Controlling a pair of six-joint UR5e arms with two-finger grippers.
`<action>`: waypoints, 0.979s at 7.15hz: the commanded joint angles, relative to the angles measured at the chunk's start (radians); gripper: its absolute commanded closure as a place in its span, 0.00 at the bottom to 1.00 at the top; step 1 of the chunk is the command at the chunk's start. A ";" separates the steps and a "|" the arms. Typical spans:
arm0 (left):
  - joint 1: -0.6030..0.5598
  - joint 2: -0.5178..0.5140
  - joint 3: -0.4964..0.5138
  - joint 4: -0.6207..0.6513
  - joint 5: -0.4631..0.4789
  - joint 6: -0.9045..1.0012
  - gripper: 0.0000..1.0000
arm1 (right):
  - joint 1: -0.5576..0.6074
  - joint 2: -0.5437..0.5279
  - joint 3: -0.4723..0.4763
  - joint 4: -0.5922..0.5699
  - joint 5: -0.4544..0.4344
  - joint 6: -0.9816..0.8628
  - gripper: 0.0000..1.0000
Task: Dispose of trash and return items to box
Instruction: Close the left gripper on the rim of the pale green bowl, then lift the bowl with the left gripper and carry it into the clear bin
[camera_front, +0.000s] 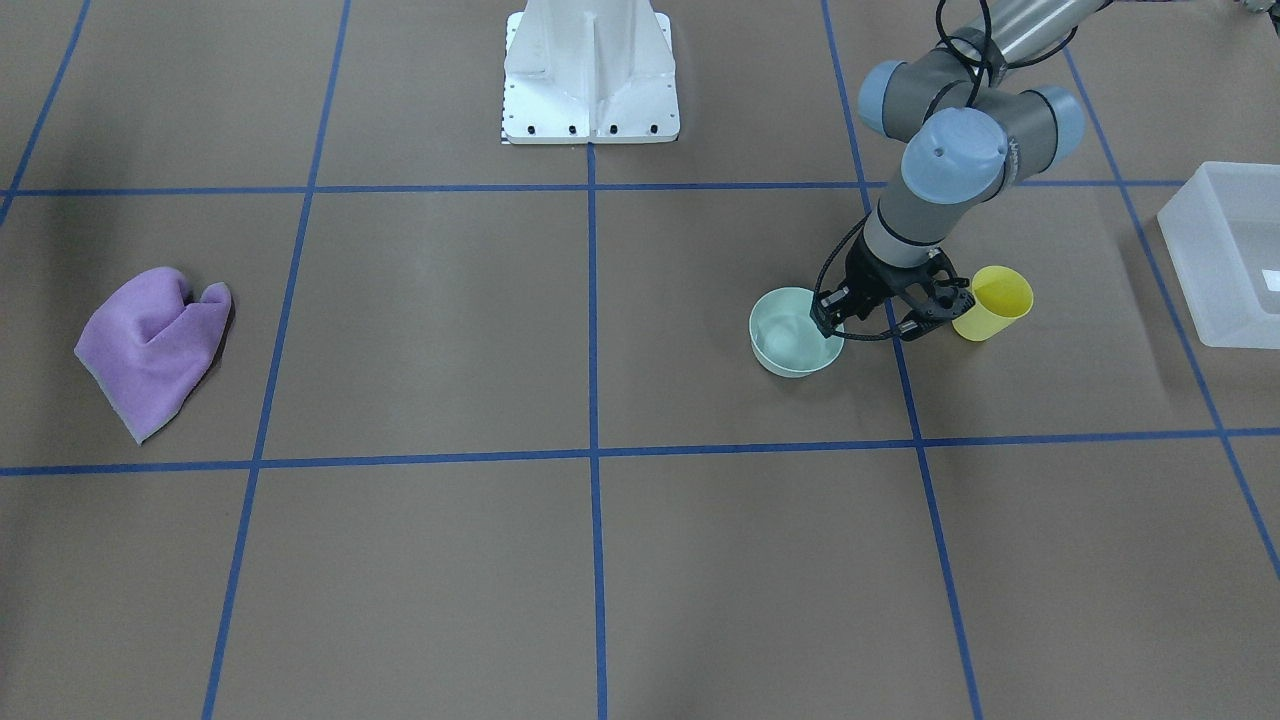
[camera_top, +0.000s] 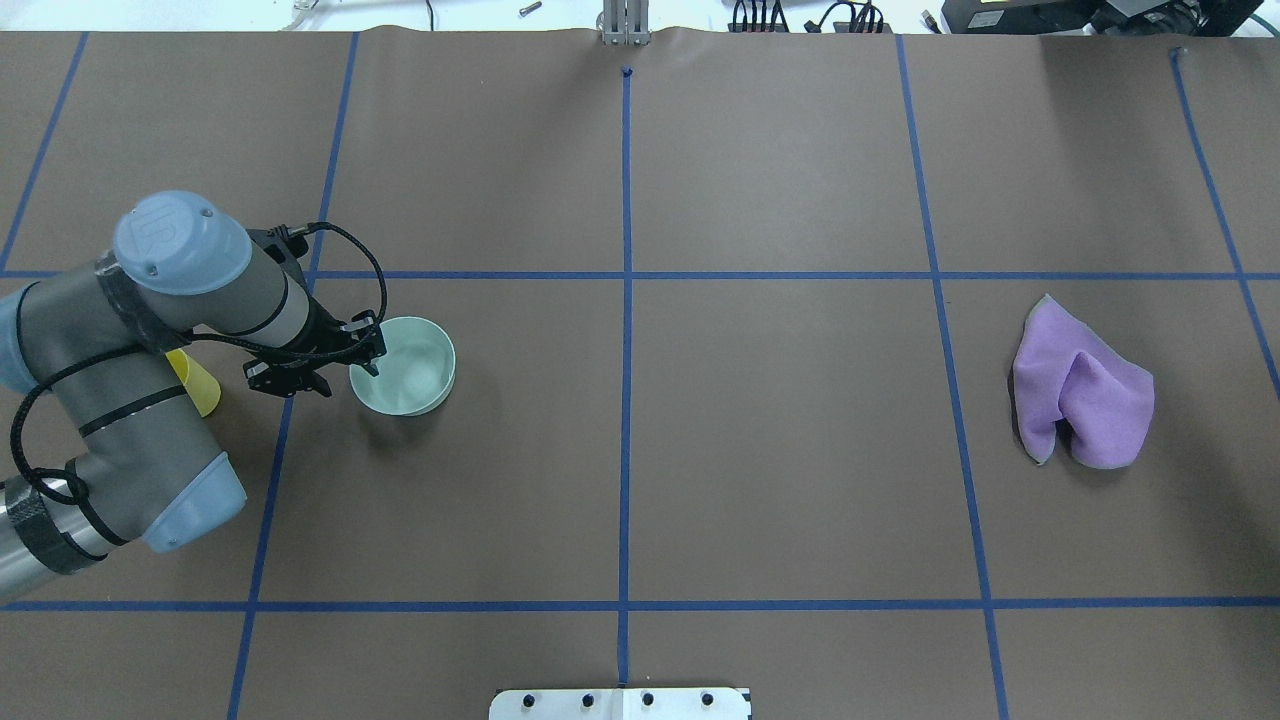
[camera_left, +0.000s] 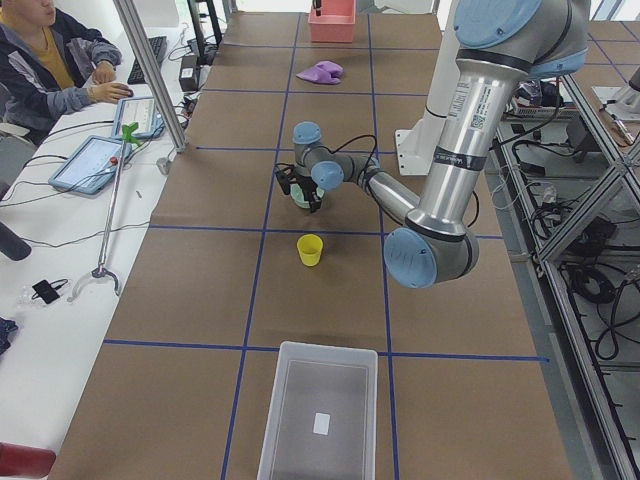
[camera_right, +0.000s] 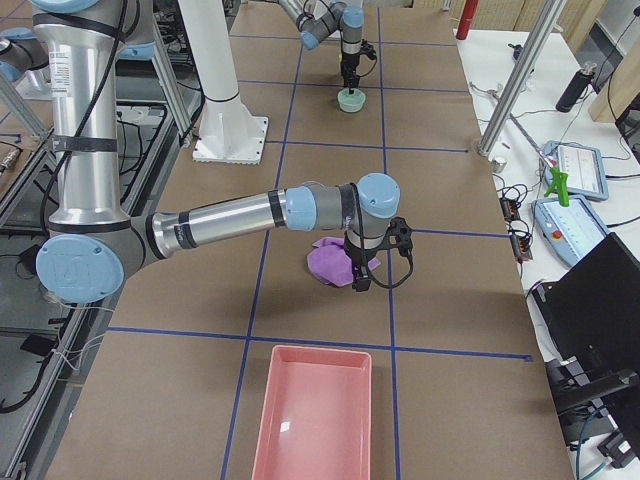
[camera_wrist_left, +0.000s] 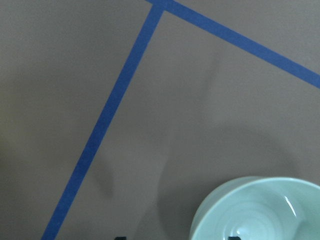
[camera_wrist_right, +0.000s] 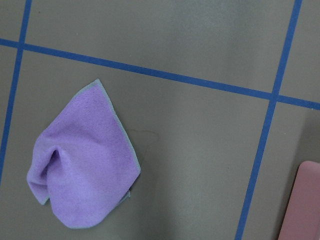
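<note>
Overhead exterior view puts the small round pale mint-green plastic bowl (camera_top: 408, 380) upright on the brown, blue-taped counter (camera_top: 780, 450), on the robot's left half, with the left gripper (camera_top: 325, 375) at its left-side rim. That gripper is spread: the left wrist-mounted view shows one fingertip inside the bowl and the other outside, so the wall sits between them. This looks like a stance for pinching the rim, since the whole bowl seems too wide to span. A small yellow plastic cup (camera_top: 200, 385) stands just beside the gripper's outer finger, close enough that a careless lift could brush it. The frosted translucent rectangular plastic tub (camera_front: 1195, 270) waits beyond the cup at the counter's left end, the likely home for the bowl. The right gripper (camera_right: 360, 278) hangs over a crumpled purple cloth (camera_right: 325, 262) near a pink rectangular tray (camera_right: 310, 420); it is spread wide open.
</note>
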 joint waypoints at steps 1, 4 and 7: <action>0.004 -0.006 0.004 -0.001 -0.001 -0.037 1.00 | 0.000 0.000 -0.001 0.000 0.000 0.000 0.00; -0.022 -0.001 -0.077 0.012 -0.082 -0.034 1.00 | 0.000 0.000 0.001 0.000 0.000 0.000 0.00; -0.351 0.279 -0.255 0.011 -0.323 0.312 1.00 | -0.002 0.002 0.001 0.000 0.006 0.000 0.00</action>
